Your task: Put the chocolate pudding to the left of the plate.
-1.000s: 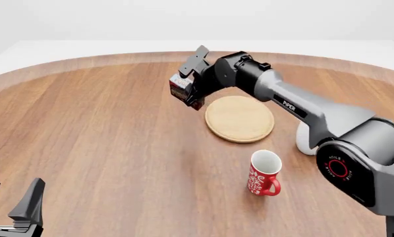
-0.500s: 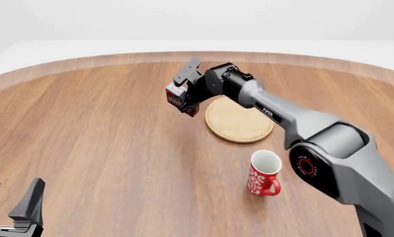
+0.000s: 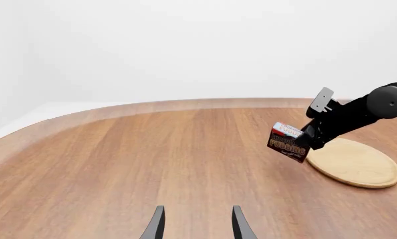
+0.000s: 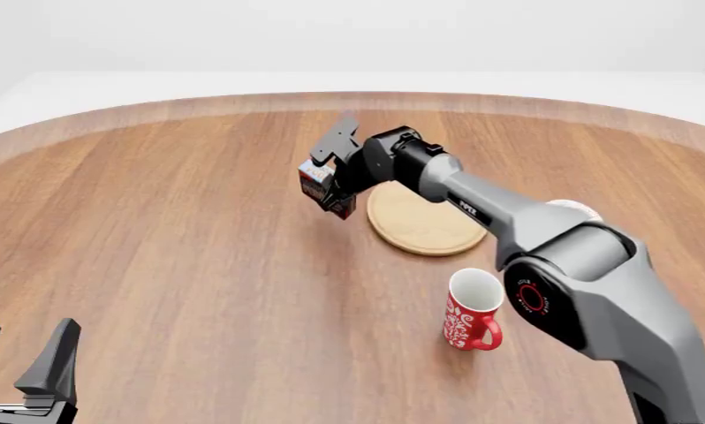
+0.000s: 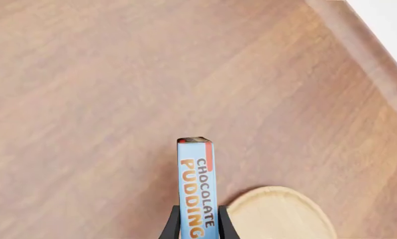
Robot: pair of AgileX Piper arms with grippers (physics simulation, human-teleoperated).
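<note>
My right gripper is shut on the chocolate pudding, a small dark brown carton with a blue and red face. It holds the carton tilted, a little above the table, just left of the plate, a flat round tan wooden disc. In the right wrist view the carton sits between the fingers, with the plate's rim beside it. The left wrist view shows the carton and the plate far off. My left gripper is open and empty at the near left corner; it also shows in the left wrist view.
A red patterned mug stands near the front, right of centre. A white mug is mostly hidden behind the right arm, right of the plate. The table's straight far edge runs behind the arm.
My right gripper has carried the pudding slightly down and toward me, staying left of the plate. The arm has stretched out lower over the table. The left gripper has not moved.
</note>
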